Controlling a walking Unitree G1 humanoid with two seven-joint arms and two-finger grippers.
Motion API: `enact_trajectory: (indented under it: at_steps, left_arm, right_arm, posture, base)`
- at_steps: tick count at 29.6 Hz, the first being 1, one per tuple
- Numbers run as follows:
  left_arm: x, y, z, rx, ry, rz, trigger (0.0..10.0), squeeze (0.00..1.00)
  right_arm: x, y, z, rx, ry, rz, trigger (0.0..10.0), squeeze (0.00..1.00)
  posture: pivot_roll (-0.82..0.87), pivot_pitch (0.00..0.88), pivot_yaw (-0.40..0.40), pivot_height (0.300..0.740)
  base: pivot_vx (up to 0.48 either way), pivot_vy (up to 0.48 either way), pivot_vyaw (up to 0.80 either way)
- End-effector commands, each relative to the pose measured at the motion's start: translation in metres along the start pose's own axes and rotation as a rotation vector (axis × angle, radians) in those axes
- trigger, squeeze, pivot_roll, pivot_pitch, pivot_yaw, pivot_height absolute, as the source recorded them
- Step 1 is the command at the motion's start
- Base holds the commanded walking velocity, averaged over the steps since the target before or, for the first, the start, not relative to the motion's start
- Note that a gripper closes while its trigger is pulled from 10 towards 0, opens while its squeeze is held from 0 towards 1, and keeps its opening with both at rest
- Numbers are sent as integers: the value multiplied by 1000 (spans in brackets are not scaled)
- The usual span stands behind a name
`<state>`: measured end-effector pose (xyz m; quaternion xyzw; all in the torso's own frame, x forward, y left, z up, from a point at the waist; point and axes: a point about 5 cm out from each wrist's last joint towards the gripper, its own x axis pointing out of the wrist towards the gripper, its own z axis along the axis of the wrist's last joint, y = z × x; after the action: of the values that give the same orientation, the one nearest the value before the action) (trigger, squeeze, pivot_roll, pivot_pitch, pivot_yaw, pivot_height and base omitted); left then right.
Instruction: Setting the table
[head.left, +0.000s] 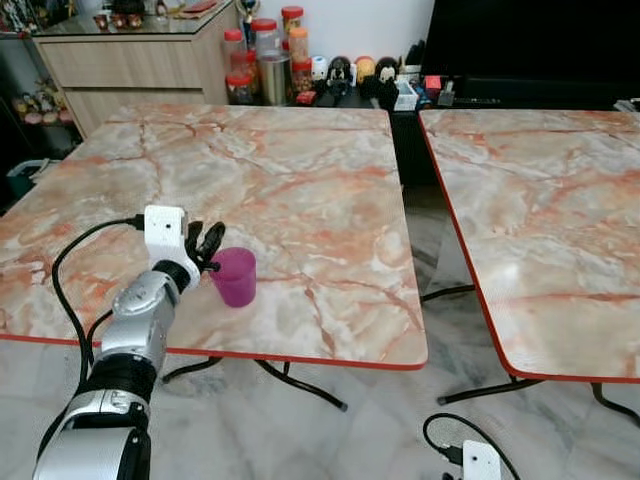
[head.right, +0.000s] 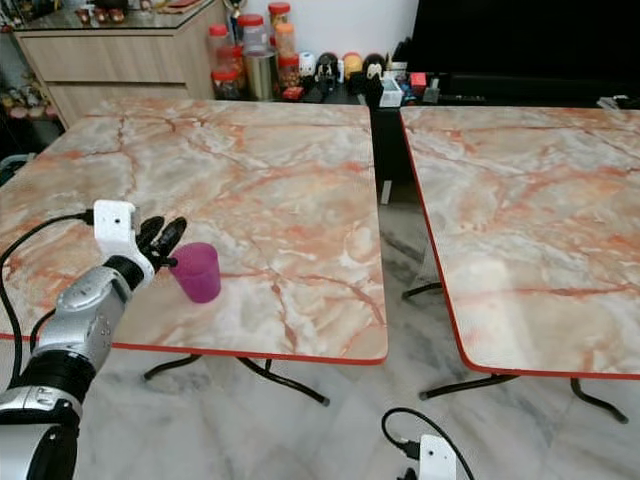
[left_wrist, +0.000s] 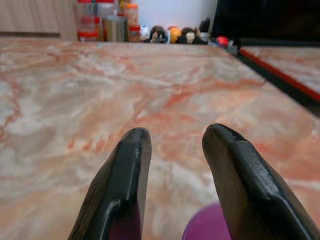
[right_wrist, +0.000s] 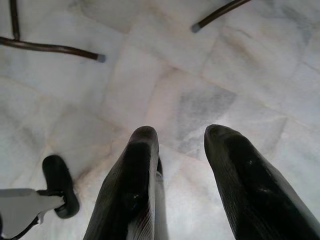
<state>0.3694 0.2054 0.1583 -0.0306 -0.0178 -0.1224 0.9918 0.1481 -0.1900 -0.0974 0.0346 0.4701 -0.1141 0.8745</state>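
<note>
We found the purple cup standing upright on the marble counter, near its front edge, with its rim touching or just beside the tips of the left tool. From the left wrist view the two black fingers were spread, with counter visible in the gap between them, and the cup's rim showed low in that gap, by the right finger. We could not tell from the head views whether a fingertip was actually resting against the cup's wall.

Beyond the tool, the rest of that counter carried nothing else that we could see, and the second counter off to the tool's right was likewise bare. Jars and small containers stood on a low unit well beyond the far edge.

The right tool hung low over the tiled floor, its fingers apart and holding nothing.

We judged the task barely begun: one cup was placed, or just being let go, and any plates, cutlery or further cups were yet to be brought.
</note>
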Motion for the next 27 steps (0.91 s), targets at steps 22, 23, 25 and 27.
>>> enact_trajectory:
  at_steps: [22,23,25,27]
  left_arm:
    - [1,9,16,168,260,-148,10000,0]
    - [-1,12,14,168,273,-141,10000,0]
    - [-5,18,10,183,312,-126,10000,0]
    - [-8,20,8,183,338,-134,10000,0]
  right_arm:
    - [0,-2,-1,-1,-2,-10,10000,0]
    - [0,-2,-1,-2,-1,-10,10000,0]
    - [0,-2,-1,-3,0,-9,10000,0]
    - [0,-2,-1,-3,-1,-8,10000,0]
  posture:
    - [48,0,32,736]
    - [50,0,31,736]
    - [50,0,31,736]
    - [48,0,32,736]
  base:
    - [0,0,0]
    - [0,0,0]
    - [0,0,0]
    - [0,0,0]
